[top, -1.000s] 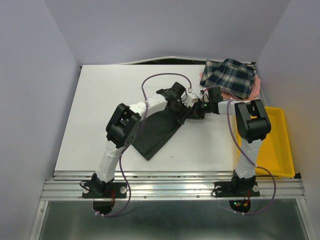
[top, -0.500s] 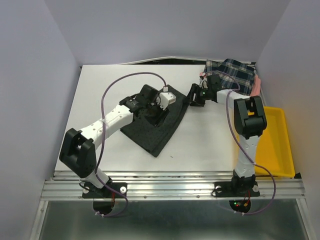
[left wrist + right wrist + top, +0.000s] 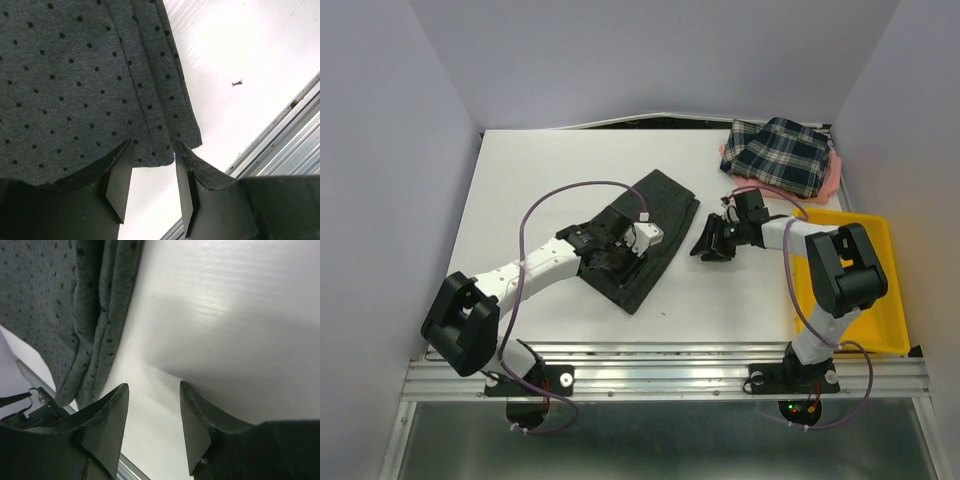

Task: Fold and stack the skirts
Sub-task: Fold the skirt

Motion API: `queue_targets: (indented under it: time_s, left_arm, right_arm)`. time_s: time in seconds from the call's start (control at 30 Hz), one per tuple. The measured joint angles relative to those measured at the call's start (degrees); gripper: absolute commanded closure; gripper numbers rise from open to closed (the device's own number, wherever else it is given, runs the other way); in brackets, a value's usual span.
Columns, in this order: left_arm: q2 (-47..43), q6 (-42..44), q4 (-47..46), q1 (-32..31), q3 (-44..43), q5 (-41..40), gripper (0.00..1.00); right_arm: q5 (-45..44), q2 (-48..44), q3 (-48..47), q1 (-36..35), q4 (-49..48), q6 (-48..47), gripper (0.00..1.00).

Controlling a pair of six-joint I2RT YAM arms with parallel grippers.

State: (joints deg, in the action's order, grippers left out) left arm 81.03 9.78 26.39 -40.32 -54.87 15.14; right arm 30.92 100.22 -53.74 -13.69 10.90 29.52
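Observation:
The charcoal-black dotted skirt [image 3: 660,215] lies folded into a narrow strip at the table's middle. My left gripper [image 3: 623,265] hovers over its near end, open and empty. In the left wrist view the skirt's near corner [image 3: 100,75] lies just past my open left gripper [image 3: 152,152]. My right gripper [image 3: 703,248] is open and empty on bare table just right of the skirt. In the right wrist view the skirt's folded edge [image 3: 75,315] lies left of my right gripper [image 3: 152,390]. The plaid skirt [image 3: 782,155] lies on the pink skirt [image 3: 832,180] at the far right corner.
A yellow plastic tray [image 3: 885,300] sits at the table's right edge, beside the right arm. A metal rail [image 3: 660,352] runs along the near edge, also in the left wrist view [image 3: 280,135]. Grey walls close the back and both sides.
The right gripper has let go of the charcoal skirt's far right corner. The left arm pulled back toward the near end. The right gripper moved over the table beside it. The skirt now lies folded narrower.

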Motion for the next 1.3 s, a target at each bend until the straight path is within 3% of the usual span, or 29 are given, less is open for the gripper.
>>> queue_targets:
  time_s: [0.53,0.7,0.77,1.17,1.27,1.3]
  left_arm:
    - [10.3,-0.1,-0.8,-1.2,-3.7,-2.1,0.48]
    - [12.4,-0.2,-1.7,-1.7,-4.8,-2.7,0.64]
    - [13.6,-0.2,-1.9,-1.7,-4.9,-2.8,0.65]
    - [14.4,-0.2,-2.0,-2.2,-4.9,-2.6,0.54]
    - [14.4,-0.2,-2.0,-2.4,-4.9,-1.8,0.74]
    - [14.4,-0.2,-2.1,-2.5,-4.9,-1.7,0.74]
  right_arm:
    - [8.7,7.3,0.6,-11.8,-12.0,9.7,0.59]
    - [10.2,9.6,-0.8,-12.5,-12.7,10.5,0.67]
    - [10.5,10.0,-0.9,-12.5,-12.7,10.8,0.69]
    - [10.5,10.8,-0.9,-12.5,-12.7,10.9,0.88]
    - [10.5,10.9,-0.9,-12.5,-12.7,10.8,0.91]
    - [10.5,11.0,-0.9,-12.5,-12.7,10.8,0.92]
